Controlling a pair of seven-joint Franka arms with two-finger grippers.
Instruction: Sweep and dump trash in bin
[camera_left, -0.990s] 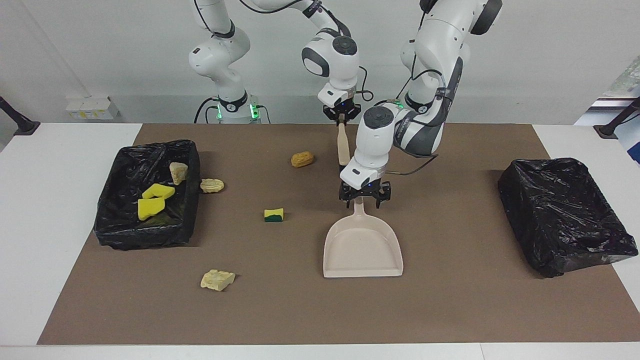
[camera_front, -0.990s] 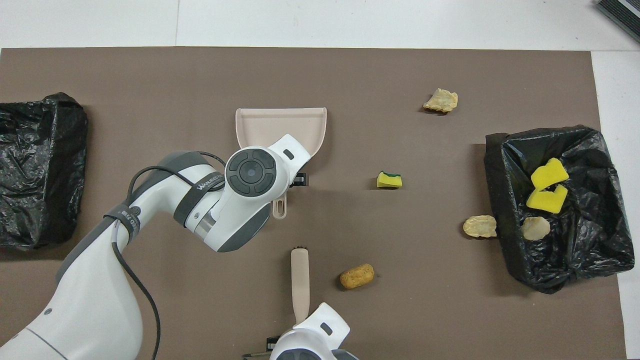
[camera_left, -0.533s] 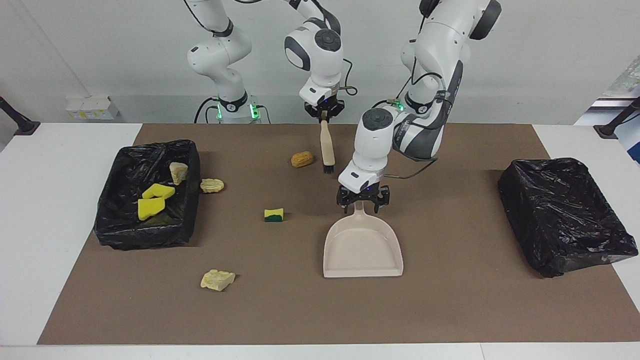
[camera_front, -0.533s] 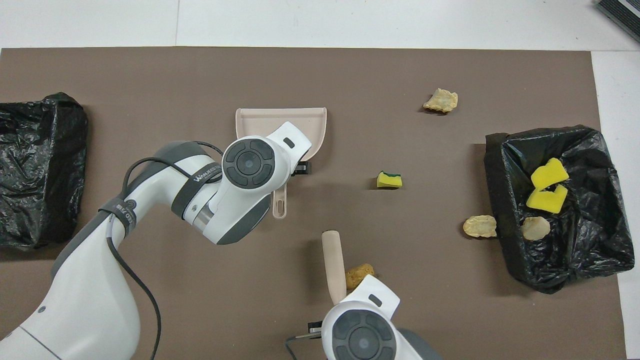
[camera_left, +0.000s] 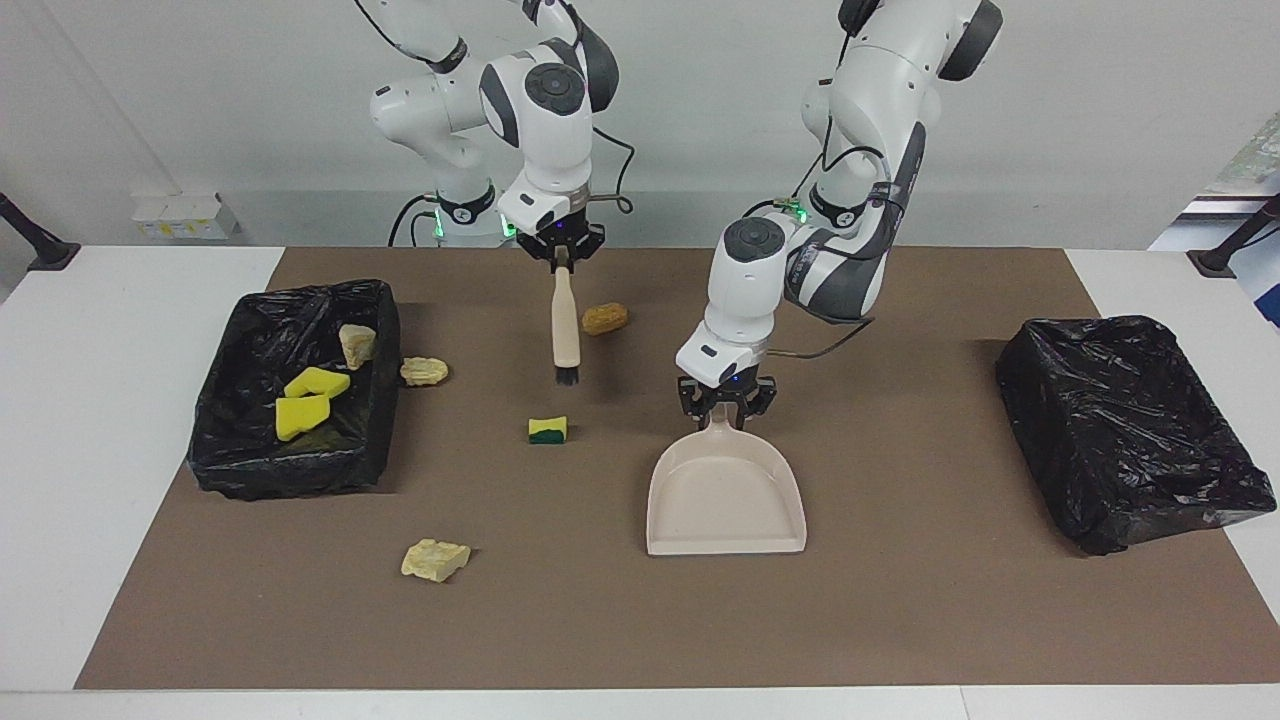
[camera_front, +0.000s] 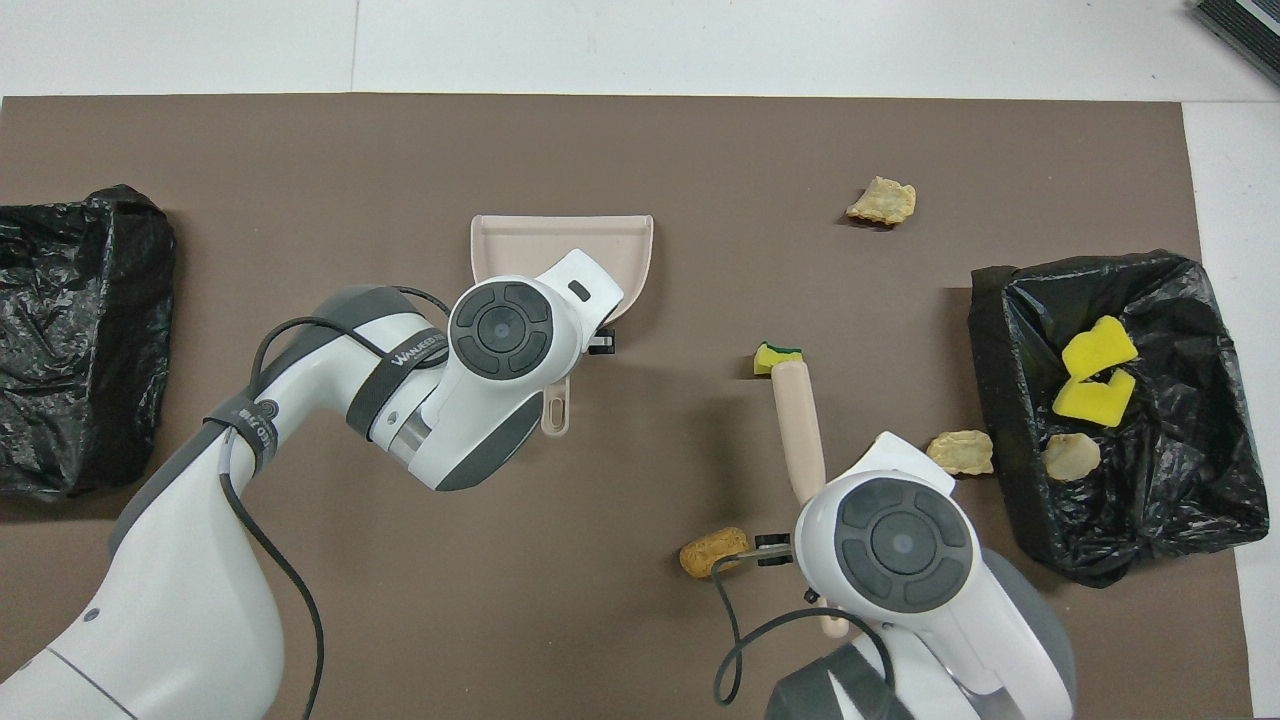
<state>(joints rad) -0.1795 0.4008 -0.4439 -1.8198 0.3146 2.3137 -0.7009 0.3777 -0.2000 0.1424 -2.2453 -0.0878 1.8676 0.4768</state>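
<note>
Fingers of the left gripper are closing around the handle of a beige dustpan, which lies flat on the brown mat with its open mouth pointing away from the robots. The right gripper is pressed shut on a beige-handled brush, which is held roughly level with its black bristles pointing away from the robots, raised over the mat between the dustpan and the bin at the right arm's end of the table. Taking the dustpan as the landmark, a yellow-and-green sponge lies on the mat beside its handle, toward the right arm's end, just under the brush bristles in the overhead view. A golden-brown roll lies nearer the robots than the dustpan, close to the brush handle. A pale crumbly chunk lies farther from the robots than the dustpan's mouth, toward the right arm's end. Another pale chunk rests on the mat touching the outer wall of a black-lined bin, well apart from the dustpan at the right arm's end. Inside that bin lie two bright yellow sponge pieces and one pale chunk. A second black-lined bin stands well apart from the dustpan at the left arm's end; its contents cannot be seen.
</note>
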